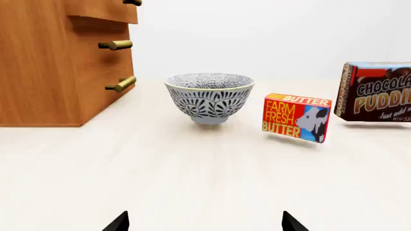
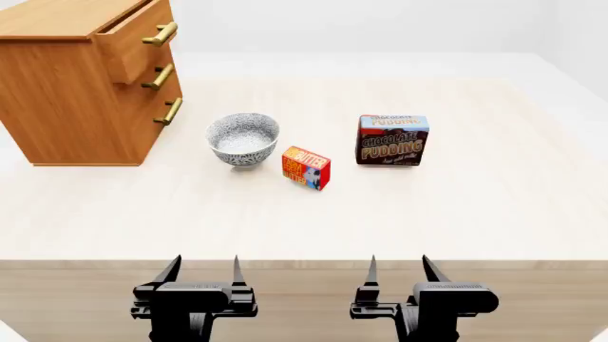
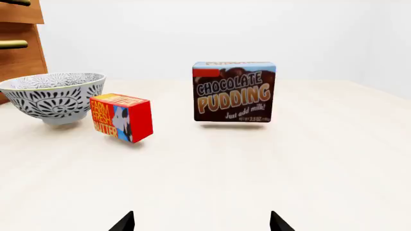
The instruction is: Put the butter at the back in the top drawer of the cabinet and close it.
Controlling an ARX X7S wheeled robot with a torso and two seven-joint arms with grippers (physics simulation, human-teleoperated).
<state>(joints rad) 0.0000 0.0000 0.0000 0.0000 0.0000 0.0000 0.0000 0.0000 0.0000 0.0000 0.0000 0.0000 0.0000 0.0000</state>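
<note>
The butter [image 2: 306, 167] [image 1: 296, 117] [image 3: 121, 117], a small red-orange-yellow carton, stands on the table between a patterned bowl and a pudding box. The cabinet [image 2: 81, 85] [image 1: 55, 67] stands at the far left with three drawers; the top drawer [image 2: 133, 41] is pulled partly out, its front ahead of the lower two. My left gripper [image 2: 202, 271] [image 1: 204, 224] and right gripper [image 2: 399, 269] [image 3: 201, 224] hover at the near table edge. Both are open with nothing between their fingers, well short of the butter.
A grey-patterned bowl [image 2: 242, 139] [image 1: 209, 97] [image 3: 53, 94] sits just left of the butter. A dark "CHOCOLATE PUDDING" box [image 2: 392, 140] [image 3: 234, 91] [image 1: 376, 92] stands to its right. The pale wooden table [image 2: 399, 214] ends in a front edge near the grippers.
</note>
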